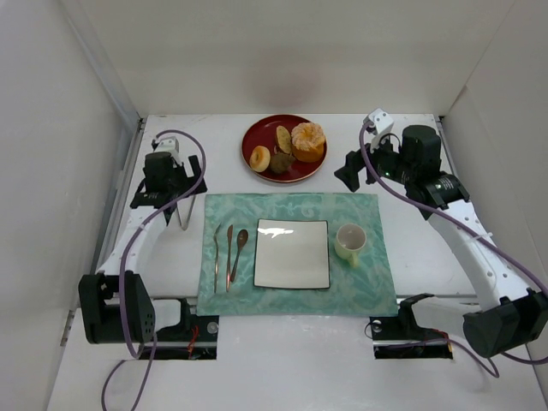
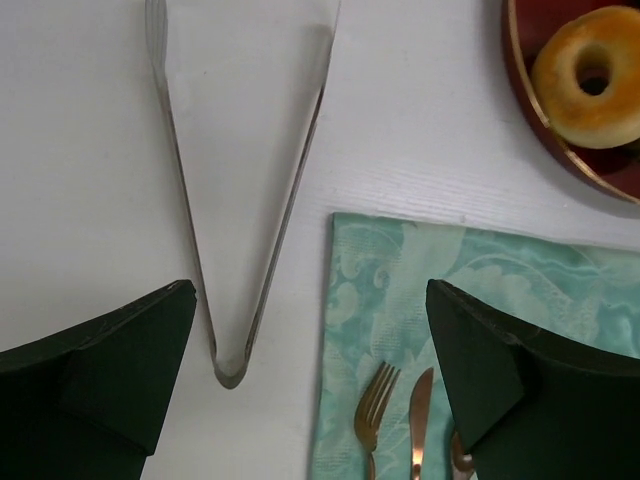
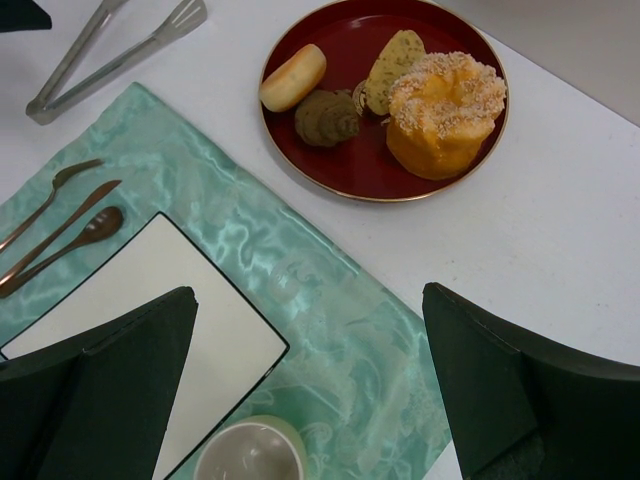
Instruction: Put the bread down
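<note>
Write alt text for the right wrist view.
A red plate holds the speckled oval bread, a golden bun, a dark lump and a large orange cake. Beside it lie a teal placemat, white square plate, cutlery and tongs.

White tabletop [image 1: 411, 257] under left gripper [image 1: 169, 199] and right gripper [image 1: 349, 175]; plain white walls [image 1: 300, 51] beyond and outboard of both; diffuse light.

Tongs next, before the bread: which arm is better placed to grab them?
Left. The open left gripper hangs over the tongs, their hinge end between its fingers in the wrist view. The right gripper is across the table, beside the red plate.
</note>
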